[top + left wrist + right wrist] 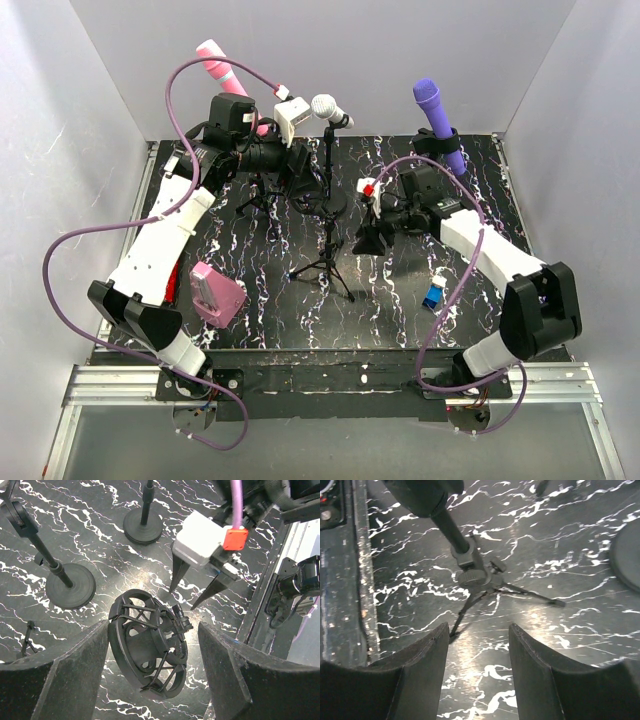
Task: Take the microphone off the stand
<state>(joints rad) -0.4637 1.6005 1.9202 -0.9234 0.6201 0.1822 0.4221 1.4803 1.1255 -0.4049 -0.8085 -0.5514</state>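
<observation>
My left claw (152,627) is spread wide around the black ring mount (147,645), with a gap on each side, gripping nothing. My right claw (479,630) is open too, holding nothing, just right of that mount beside a tripod stand (485,582). The white microphone (330,108) sits clipped on its pole just behind the mount. The purple microphone (438,122) is well to the right, and the pink microphone (222,68) is behind to the left.

Nothing legible in any view: no text, labels, brands or numbers readable on the microphones (438,118), stands (328,215), arms (160,240) or table (400,300).
</observation>
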